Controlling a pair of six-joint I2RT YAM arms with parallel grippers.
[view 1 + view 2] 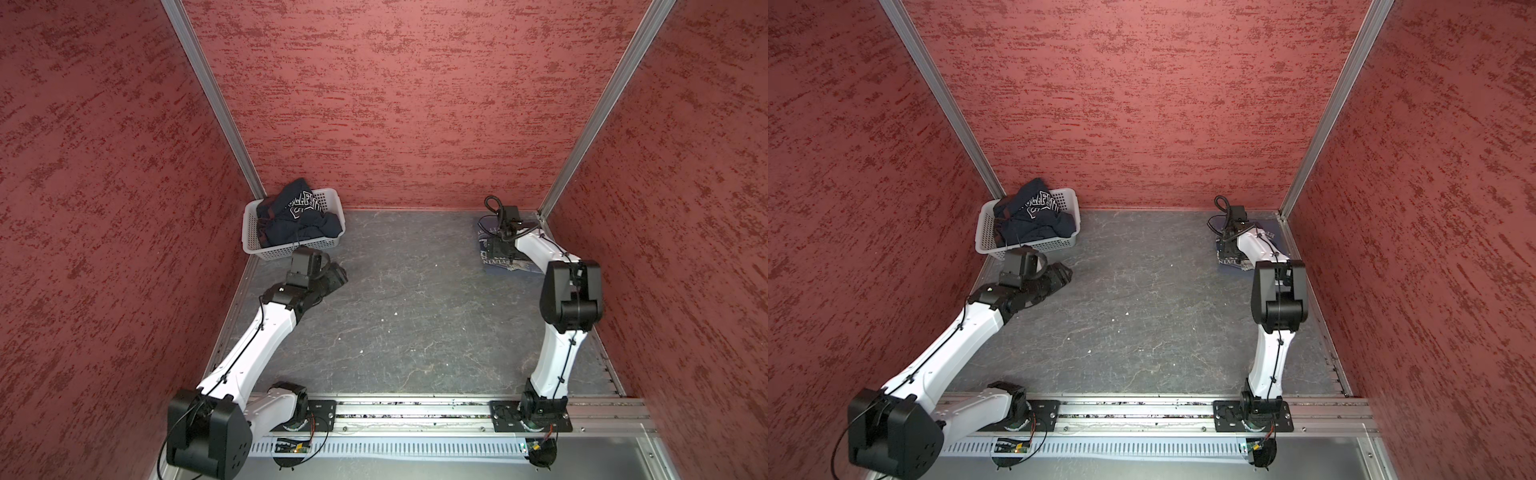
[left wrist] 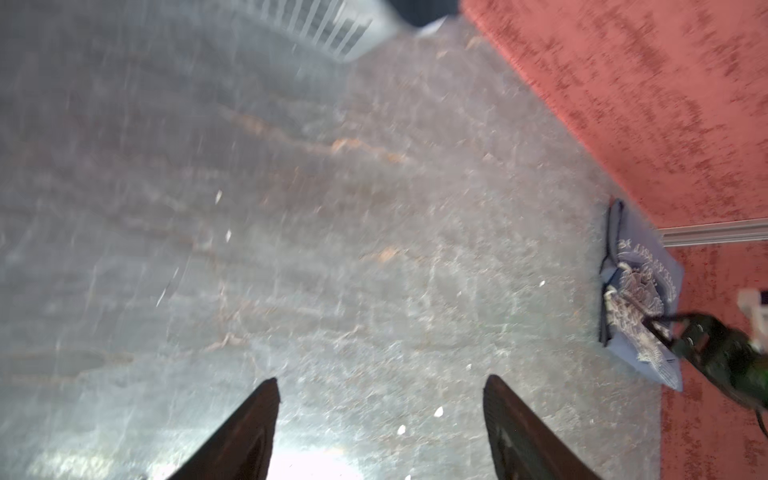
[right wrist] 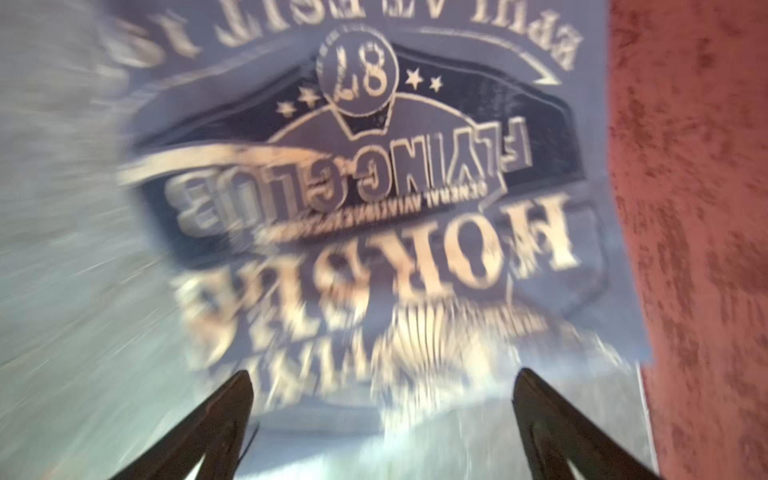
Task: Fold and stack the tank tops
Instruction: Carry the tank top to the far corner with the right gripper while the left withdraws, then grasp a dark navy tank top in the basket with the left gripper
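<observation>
Slate grey-blue cloth tank top [image 1: 511,268] [image 1: 1230,262] with cream lettering, folded into a flat rectangle. Right of centre in both top views, in the far right corner of the dark grey marbled tabletop [image 1: 415,316], close against the red textured wall [image 1: 374,104]. Mostly covered there by the right arm [image 1: 536,249]. Print visible in the right wrist view [image 3: 374,174], upside down and blurred.

Right gripper [image 3: 383,373] directly over that folded top, black fingers [image 3: 224,415] spread wide, nothing between them. Touching the cloth or not: cannot tell. Same folded top [image 2: 640,299] small and blurred in the left wrist view.

Dark navy cloth tank top [image 1: 297,222] [image 1: 1034,222] with white-outlined lettering, crumpled, heaped inside the white perforated plastic basket [image 1: 286,249] [image 1: 1025,248] and bulging above the rim. Left of centre in both top views, in the far left corner of the tabletop, well apart from the grey-blue top.

Left gripper [image 1: 338,275] [image 1: 1064,272] just below the basket in both top views, well above bare tabletop, pointing toward frame centre. Fingers [image 2: 249,428] apart in the left wrist view, gap fairly wide, holding nothing, only tabletop between.
</observation>
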